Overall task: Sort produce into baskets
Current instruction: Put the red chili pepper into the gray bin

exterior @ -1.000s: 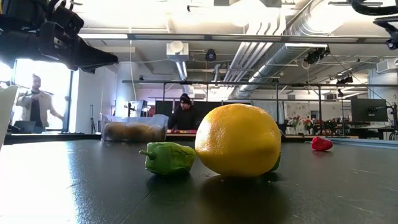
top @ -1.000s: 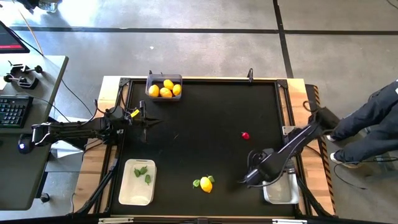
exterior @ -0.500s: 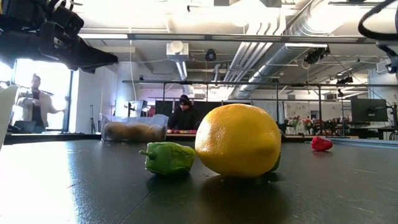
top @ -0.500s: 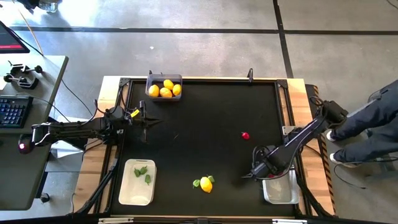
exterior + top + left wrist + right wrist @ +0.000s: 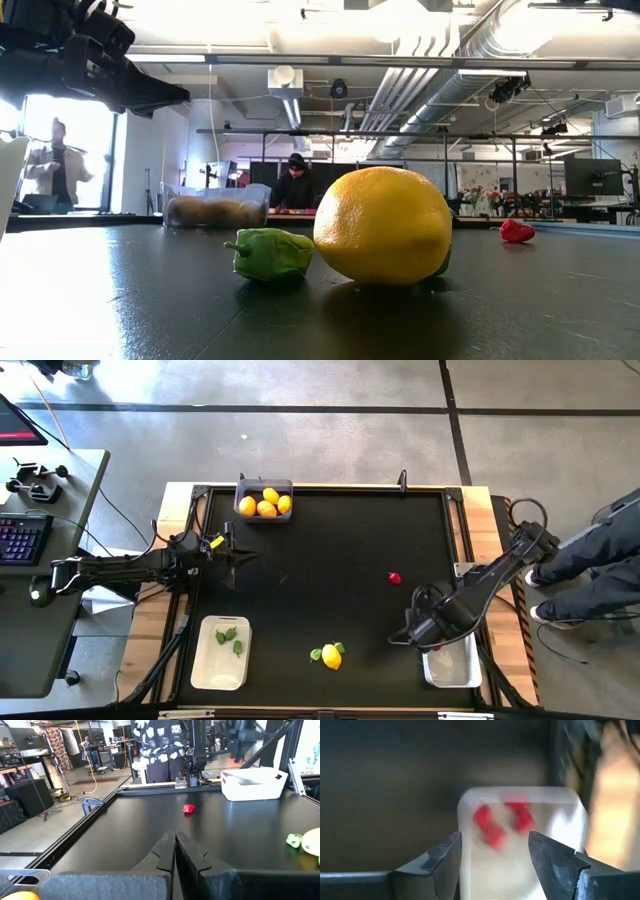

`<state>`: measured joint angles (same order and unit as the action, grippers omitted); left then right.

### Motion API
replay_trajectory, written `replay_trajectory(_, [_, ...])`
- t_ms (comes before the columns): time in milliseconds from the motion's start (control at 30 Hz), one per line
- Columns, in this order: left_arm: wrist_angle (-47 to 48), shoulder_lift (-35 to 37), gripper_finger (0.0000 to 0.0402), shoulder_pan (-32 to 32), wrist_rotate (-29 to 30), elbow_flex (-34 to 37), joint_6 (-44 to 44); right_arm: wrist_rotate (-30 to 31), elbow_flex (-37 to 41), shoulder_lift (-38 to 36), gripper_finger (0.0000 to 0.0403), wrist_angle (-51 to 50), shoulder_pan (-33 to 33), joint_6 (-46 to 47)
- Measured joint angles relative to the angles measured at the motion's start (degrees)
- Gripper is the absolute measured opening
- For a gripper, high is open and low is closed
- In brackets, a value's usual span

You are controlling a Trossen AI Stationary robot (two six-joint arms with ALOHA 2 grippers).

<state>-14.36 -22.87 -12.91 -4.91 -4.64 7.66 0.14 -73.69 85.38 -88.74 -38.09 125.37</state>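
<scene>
Left gripper (image 5: 232, 556) parked mid-left, fingers pressed together, empty. White bin (image 5: 221, 652) lower left, long axis vertical in frame, green pieces inside. Grey bin (image 5: 264, 486) top centre holds oranges. Lemon (image 5: 331, 656) with green pieces bottom centre. Red piece (image 5: 394, 577) centre-right. Right gripper (image 5: 495, 851) spread over lower-right bin (image 5: 451, 665), red pieces (image 5: 492, 827) inside.

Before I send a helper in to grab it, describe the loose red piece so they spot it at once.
Start at the black table and go to its right half, between the dark bin of oranges and the white bin under the right hand. The red piece lies there alone: the only red thing loose on the table.
</scene>
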Motion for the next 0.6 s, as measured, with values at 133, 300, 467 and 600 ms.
replay_trajectory(133, [0.0, 0.0, 0.0001, 0.0, 0.0, 0.0, 0.0, 17.2, -1.6, 0.0, 0.0218, 0.2, 3.0, -5.6])
replay_trajectory(300, [0.0, 0.0, 0.0001, 0.0, 0.0, 0.0, 0.0, 19.0, 4.2, 0.0, 0.0216, 8.5, 10.2, -18.1])
replay_trajectory(467, [0.0, 0.0, 0.0001, 0.0, 0.0, 0.0, 0.0, 19.3, 11.5, 0.0, 0.0216, 19.9, 17.1, -32.0])
replay_trajectory(600, [0.0, 0.0, 0.0001, 0.0, 0.0, 0.0, 0.0, 18.9, 16.7, 0.0, 0.0216, 24.5, 21.4, -39.4])
